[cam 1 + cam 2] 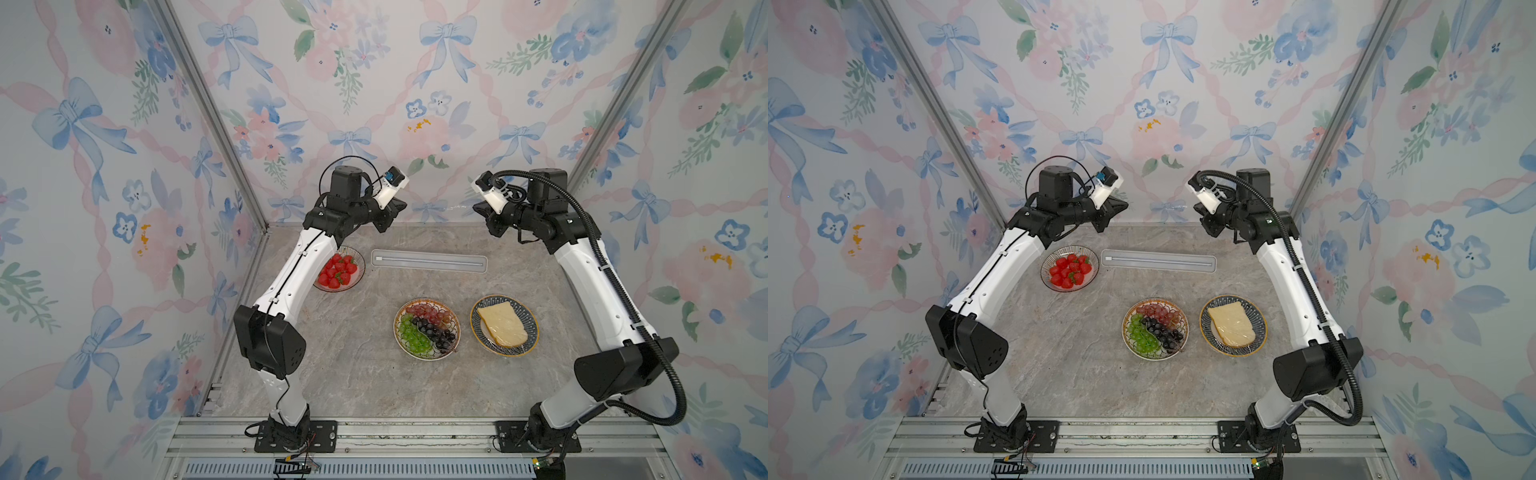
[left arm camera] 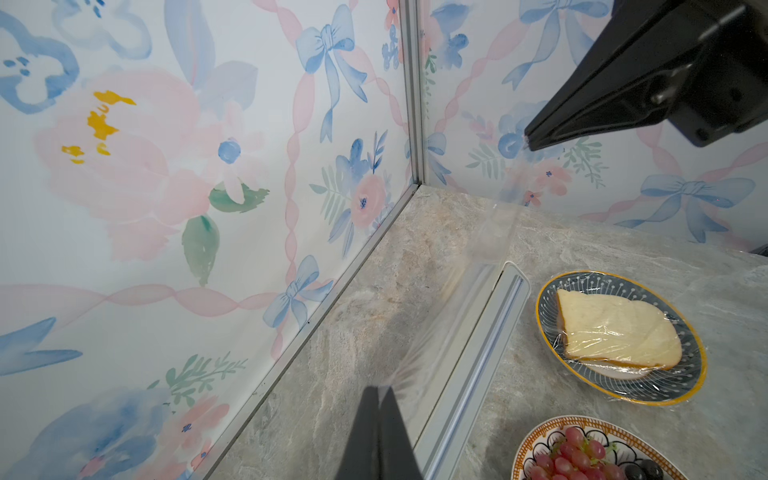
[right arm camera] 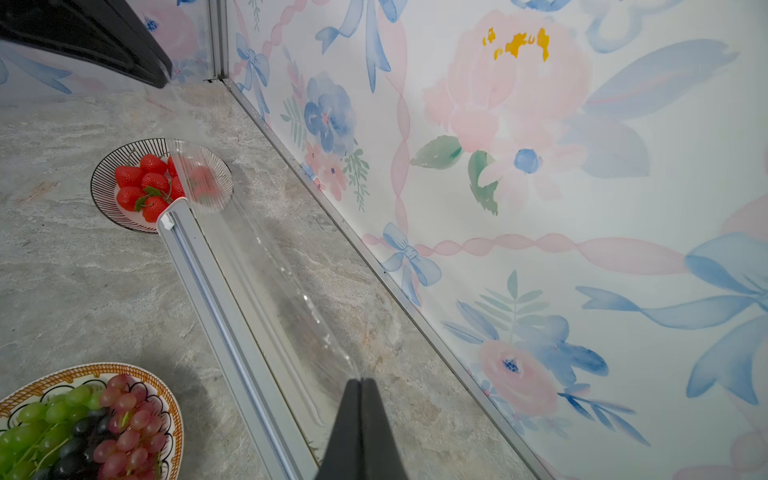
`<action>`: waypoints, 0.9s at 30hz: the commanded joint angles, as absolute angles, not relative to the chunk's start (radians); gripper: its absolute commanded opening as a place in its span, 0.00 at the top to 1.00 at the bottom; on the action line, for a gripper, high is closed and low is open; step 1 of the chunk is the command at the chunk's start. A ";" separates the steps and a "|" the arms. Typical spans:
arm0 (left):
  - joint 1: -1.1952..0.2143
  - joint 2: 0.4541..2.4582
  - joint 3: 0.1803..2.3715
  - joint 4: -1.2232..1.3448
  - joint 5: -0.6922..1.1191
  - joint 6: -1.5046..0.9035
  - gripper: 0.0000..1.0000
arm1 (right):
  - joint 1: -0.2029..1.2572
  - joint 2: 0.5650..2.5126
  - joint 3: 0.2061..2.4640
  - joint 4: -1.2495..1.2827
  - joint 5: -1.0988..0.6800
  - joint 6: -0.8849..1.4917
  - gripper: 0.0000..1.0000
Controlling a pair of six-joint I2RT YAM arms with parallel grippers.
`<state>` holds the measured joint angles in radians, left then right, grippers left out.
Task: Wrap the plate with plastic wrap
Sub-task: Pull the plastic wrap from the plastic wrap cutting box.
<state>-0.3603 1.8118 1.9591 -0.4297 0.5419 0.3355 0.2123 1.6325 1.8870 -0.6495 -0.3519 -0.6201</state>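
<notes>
The plastic wrap is a clear, thin sheet that rises from the long box and is stretched in the air between the two grippers, over the back part of the table. In both top views the sheet is almost not visible. The left gripper has its fingers pressed together on one upper corner of the film, and small wrinkles spread from the tips. The right gripper pinches the other corner in the same way. Both are held high near the flowered wall, well apart. The plate of strawberries stands just beside the left end of the box. Nearer to the front, the plate of grapes and the plate with a bread slice stand side by side, and the bread plate carries crinkly film.
</notes>
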 commanded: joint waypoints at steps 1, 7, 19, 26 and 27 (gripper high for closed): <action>-0.360 1.761 2.005 -0.400 0.531 0.318 1.00 | 0.220 1.595 1.940 -0.605 -0.330 -0.612 1.00; -0.362 1.756 2.027 -0.400 0.526 0.315 1.00 | 0.228 1.597 1.959 -0.601 -0.317 -0.613 1.00; -0.363 1.748 2.043 -0.400 0.517 0.305 1.00 | 0.236 1.588 1.964 -0.589 -0.305 -0.615 1.00; -0.364 1.745 2.049 -0.399 0.517 0.306 1.00 | 0.238 1.593 1.977 -0.594 -0.301 -0.616 1.00; -0.364 1.746 2.048 -0.400 0.517 0.307 1.00 | 0.238 1.594 1.977 -0.594 -0.299 -0.616 1.00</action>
